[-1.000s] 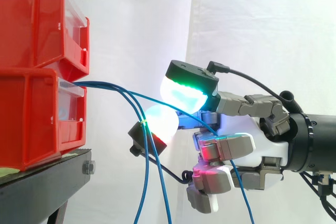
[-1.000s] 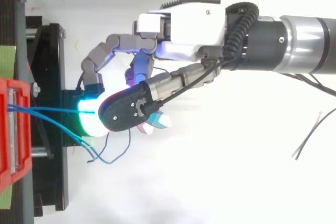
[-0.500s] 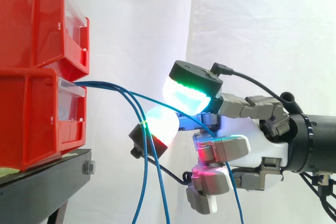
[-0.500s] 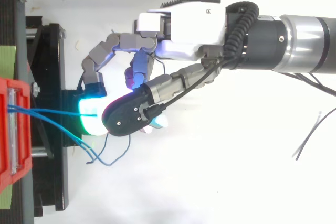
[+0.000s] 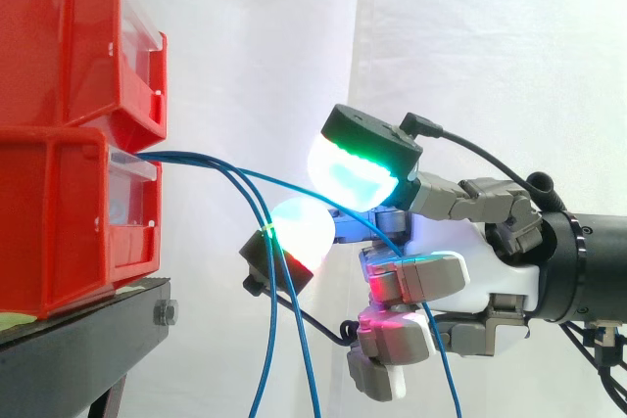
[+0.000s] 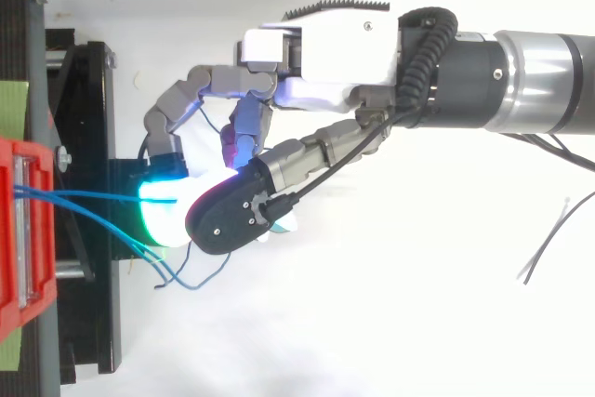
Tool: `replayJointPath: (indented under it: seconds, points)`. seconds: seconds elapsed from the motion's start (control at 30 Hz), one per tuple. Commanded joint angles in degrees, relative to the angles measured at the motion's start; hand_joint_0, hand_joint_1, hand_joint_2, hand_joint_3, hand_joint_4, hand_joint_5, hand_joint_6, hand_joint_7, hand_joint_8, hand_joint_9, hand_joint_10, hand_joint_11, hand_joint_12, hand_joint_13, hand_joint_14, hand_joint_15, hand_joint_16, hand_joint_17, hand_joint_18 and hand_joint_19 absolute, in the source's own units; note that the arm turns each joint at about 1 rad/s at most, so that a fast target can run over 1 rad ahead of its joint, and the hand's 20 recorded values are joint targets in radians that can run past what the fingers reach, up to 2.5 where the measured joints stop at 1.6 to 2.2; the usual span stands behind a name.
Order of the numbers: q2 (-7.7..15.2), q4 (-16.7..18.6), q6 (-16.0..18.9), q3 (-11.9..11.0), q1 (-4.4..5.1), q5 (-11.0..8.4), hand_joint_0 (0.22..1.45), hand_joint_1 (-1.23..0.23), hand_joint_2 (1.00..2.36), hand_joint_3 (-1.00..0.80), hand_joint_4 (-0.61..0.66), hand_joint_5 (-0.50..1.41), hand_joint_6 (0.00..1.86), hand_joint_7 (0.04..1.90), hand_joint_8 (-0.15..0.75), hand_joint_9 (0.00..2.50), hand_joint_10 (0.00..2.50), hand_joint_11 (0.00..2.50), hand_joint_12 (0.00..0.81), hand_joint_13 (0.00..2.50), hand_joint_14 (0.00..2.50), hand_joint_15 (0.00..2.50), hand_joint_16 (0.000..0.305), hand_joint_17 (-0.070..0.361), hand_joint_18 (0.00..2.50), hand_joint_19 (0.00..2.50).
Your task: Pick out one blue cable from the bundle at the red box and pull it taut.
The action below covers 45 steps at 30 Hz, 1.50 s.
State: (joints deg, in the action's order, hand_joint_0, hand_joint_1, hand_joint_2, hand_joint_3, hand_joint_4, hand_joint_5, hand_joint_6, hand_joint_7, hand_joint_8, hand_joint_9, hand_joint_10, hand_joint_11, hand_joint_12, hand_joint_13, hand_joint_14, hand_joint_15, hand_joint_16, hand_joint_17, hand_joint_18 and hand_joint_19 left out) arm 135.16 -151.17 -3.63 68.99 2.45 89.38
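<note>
Hand (image 5: 460, 271) sits just out from the lower red box (image 5: 59, 222), which stands on the black bench (image 5: 88, 340).

- One blue cable (image 5: 279, 183) leaves the box front and slopes down to me. It passes between my glowing pads (image 5: 355, 171), runs through my curled fingers, then drops away below the palm.
- I am closed round that one cable. How hard the pads bite on it I cannot tell.
- The two other cables (image 5: 266, 340) hang loose from the same box, just left of my fingers, outside my grip.

Progress, as I judge it: singling out is done, one strand apart from the bundle. The span from box to hand runs nearly straight but looks soft, with a slight bow near the box. Left to do: draw back from the box until it goes tight.
</note>
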Motion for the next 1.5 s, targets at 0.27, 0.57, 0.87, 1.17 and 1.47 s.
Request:
replayJointPath:
  seconds: [0.27,0.57,0.87,1.17,1.47]
  points:
    - [0.02,-0.44,0.02,0.00,0.01,0.00,0.58,-0.70,1.02,-0.09,0.08,-0.14,0.92,0.92,0.325,1.46,0.03,1.18,0.425,1.31,0.03,0.79,0.058,0.130,0.98,0.82]
    - [0.02,-0.44,0.02,0.00,0.01,0.18,0.59,-0.71,1.02,-0.10,0.07,-0.15,0.92,0.91,0.323,1.45,0.03,1.19,0.418,1.31,0.03,0.81,0.057,0.128,0.98,0.82]
    - [-0.25,-0.44,0.02,0.00,0.10,0.35,0.59,-0.70,1.02,-0.09,0.08,-0.15,0.93,0.91,0.321,1.46,0.03,1.17,0.425,1.31,0.03,0.80,0.058,0.130,0.98,0.81]
    - [-4.73,-10.37,-1.74,0.00,0.63,-0.18,0.59,-0.70,1.02,-0.10,0.09,-0.15,0.93,0.90,0.321,1.53,0.02,1.34,0.419,1.36,0.03,0.88,0.058,0.130,0.97,0.81]
    - [-4.82,-11.95,-2.09,0.00,0.63,-0.26,0.60,-0.69,1.02,-0.11,0.09,-0.15,0.93,0.89,0.311,1.55,0.02,1.57,0.394,1.46,0.03,1.08,0.057,0.128,0.96,0.82]
